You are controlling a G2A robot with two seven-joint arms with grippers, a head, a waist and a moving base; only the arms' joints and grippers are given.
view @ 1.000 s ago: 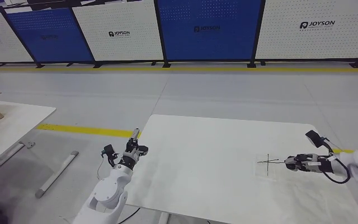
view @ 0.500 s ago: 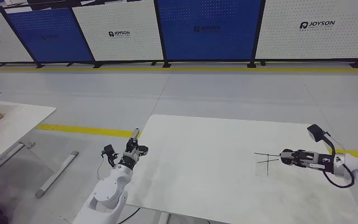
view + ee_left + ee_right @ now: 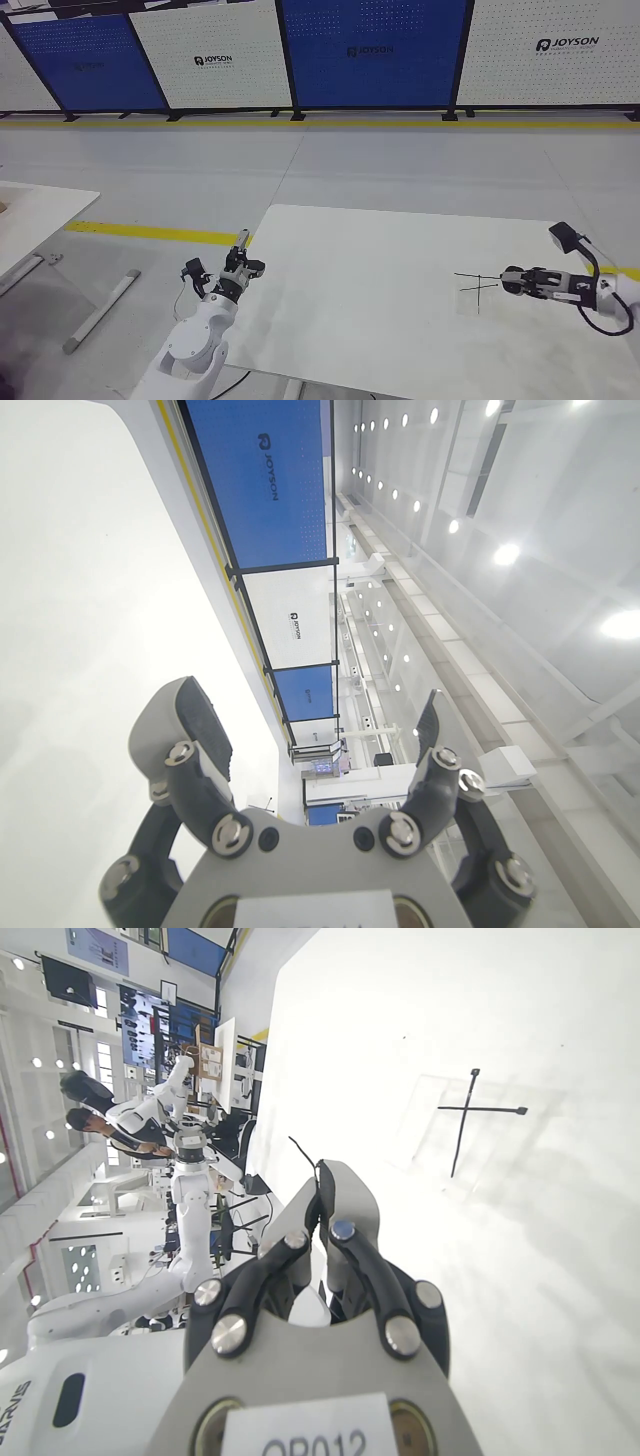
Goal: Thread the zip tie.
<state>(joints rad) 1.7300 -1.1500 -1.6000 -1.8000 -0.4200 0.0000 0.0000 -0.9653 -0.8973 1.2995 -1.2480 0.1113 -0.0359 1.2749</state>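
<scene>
We see a thin black zip tie [image 3: 301,1151] pinched between the closed jaws of the right gripper [image 3: 320,1178]. Its free end sticks out past the fingertips, over the right part of the white table [image 3: 370,300]. Near it, two other zip ties [image 3: 465,1109] lie on the table, crossed one over the other, on a clear sheet [image 3: 505,1143]. The left gripper [image 3: 315,705] is well apart from them, at the left edge of the table. Its jaws are wide open, hold nothing, and point roughly level toward the panels.
</scene>
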